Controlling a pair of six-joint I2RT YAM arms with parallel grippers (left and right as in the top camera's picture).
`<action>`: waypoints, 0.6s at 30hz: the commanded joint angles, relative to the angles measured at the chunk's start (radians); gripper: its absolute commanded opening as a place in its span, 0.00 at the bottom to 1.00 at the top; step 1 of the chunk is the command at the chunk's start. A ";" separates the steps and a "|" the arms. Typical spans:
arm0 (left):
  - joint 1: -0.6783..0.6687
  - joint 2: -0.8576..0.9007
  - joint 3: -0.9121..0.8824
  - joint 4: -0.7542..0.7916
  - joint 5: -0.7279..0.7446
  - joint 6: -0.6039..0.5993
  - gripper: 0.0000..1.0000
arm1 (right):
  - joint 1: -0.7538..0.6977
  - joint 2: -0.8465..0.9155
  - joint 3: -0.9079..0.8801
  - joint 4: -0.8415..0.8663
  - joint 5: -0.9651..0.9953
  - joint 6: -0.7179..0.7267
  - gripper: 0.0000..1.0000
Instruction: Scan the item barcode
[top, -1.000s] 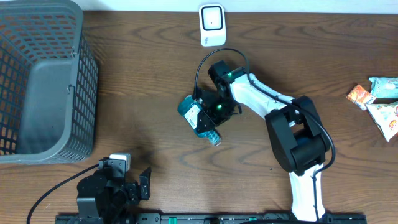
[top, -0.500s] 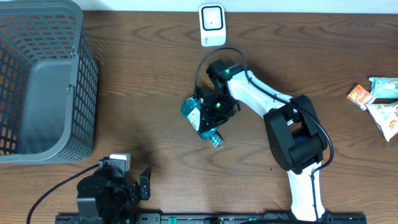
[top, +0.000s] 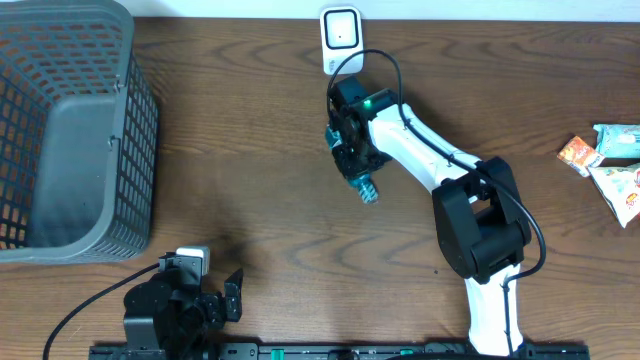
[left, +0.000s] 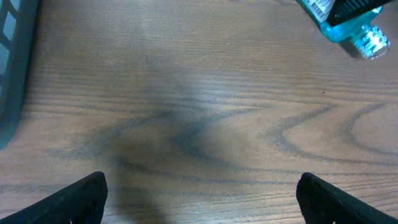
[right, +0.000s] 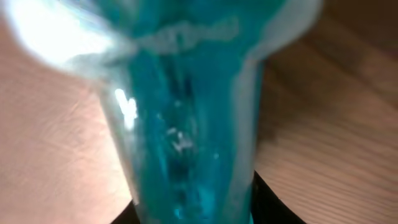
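The right fingers are closed around the teal bottle, holding it just below the scanner, probably so its barcode label can be turned toward the reader. A second ago the bottle hung lower and further left, away from the scanner. The left fingers are spread wide and hold nothing.

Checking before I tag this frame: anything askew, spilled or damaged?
Nothing stands out. The right gripper holds the teal bottle at a slant just below the scanner, and no spill shows. The right wrist view is blurred, so label damage can't be judged.
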 joint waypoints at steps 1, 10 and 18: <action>0.005 -0.003 0.009 -0.001 0.013 0.014 0.97 | 0.004 0.088 -0.055 0.000 0.177 0.027 0.44; 0.005 -0.003 0.009 -0.001 0.013 0.014 0.97 | 0.005 0.088 -0.055 -0.005 0.170 0.068 0.38; 0.005 -0.003 0.009 -0.001 0.013 0.014 0.97 | 0.007 0.088 -0.055 -0.050 0.169 0.125 0.35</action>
